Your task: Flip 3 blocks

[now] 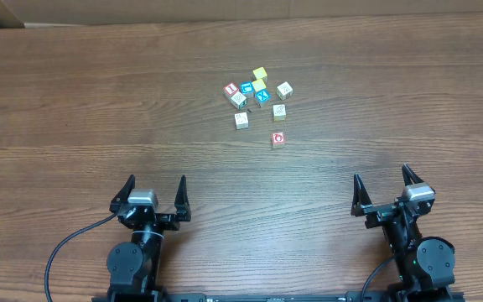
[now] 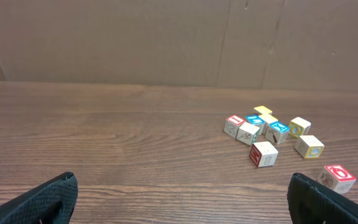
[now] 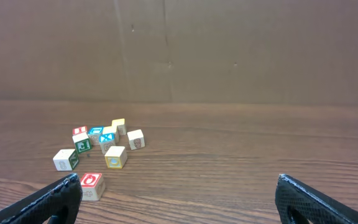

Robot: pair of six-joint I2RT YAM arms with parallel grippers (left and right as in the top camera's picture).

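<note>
Several small picture blocks lie in a loose cluster at the far middle of the table. Nearest me is the block with a red ring on white, also seen in the left wrist view and in the right wrist view. Two cream-faced blocks sit just behind it, apart from each other. My left gripper is open at the near left, far from the blocks. At the near right my right gripper is open too. Neither holds anything.
Yellow cubes and blue-faced cubes lie packed at the back of the cluster, beside a red-faced one. A cardboard wall stands behind the wooden table.
</note>
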